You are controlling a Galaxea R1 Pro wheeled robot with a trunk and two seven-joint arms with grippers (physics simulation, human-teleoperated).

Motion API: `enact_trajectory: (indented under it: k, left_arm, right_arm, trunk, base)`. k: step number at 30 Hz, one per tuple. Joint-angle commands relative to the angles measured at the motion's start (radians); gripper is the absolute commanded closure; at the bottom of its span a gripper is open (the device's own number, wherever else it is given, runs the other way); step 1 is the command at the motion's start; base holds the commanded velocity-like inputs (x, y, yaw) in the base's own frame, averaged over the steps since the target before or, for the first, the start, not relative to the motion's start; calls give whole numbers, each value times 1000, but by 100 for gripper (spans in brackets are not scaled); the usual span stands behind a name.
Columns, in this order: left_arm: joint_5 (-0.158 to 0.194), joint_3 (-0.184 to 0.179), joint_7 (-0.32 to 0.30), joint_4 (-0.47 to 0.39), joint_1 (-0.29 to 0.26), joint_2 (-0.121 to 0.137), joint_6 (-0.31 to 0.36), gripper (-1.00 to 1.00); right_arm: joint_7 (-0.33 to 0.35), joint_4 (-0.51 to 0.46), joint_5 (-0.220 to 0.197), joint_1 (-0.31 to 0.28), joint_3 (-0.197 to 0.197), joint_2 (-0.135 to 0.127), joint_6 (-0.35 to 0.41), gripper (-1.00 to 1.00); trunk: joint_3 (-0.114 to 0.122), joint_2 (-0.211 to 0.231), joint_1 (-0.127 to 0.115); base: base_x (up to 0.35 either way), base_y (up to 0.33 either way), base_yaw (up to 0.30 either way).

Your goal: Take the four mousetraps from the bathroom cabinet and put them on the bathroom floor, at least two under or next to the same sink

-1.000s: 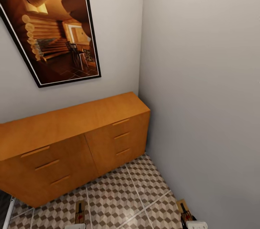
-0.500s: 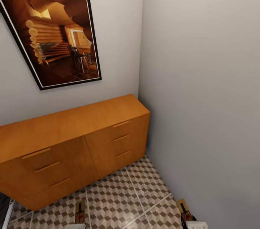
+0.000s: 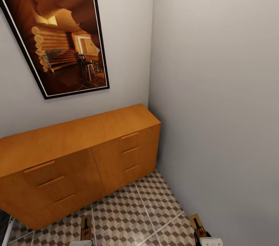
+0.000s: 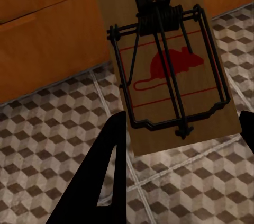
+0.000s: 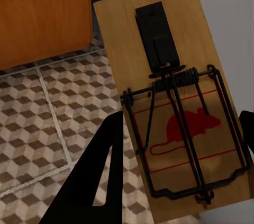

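Left gripper [image 4: 177,139] is clamped on a mousetrap [image 4: 169,70] — dark fingers [image 4: 103,181] sit either side of the board's near end, and the long axis runs straight out along the fingers, red mouse mark facing the camera. Right gripper [image 5: 182,150] is doing the same thing with a second trap [image 5: 174,113], board pointing forward too. In the head view both boards poke up at the bottom edge, left trap [image 3: 85,227] and right trap [image 3: 197,226], hanging over the bathroom floor [image 3: 128,211] with its cube-pattern tiles.

Beyond them the cabinet [image 3: 77,153] stands against the back wall with all drawers shut, its right end tucked into the corner by the side wall, a framed picture [image 3: 58,33] above it.

So both traps lie directly below-ahead of their own grippers; I'd guess the next bit is lowering them flat onto the tiles. No sink visible from here, so can't say which arm is nearer to it.
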Motion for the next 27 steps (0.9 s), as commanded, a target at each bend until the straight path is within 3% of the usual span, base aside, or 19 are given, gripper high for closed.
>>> enact_trajectory:
  k: [1,27]
  left_arm:
    - [0,-8,6,3,-1,-1,-4,100]
    - [0,-8,6,3,-1,-2,-4,100]
  right_arm:
    - [-7,0,-3,-1,9,0,-1,100]
    - [-7,0,-3,-1,9,0,-1,100]
  trunk:
    - [0,-2,1]
    - [40,-2,1]
  base:
    - [0,0,0]
    - [0,0,0]
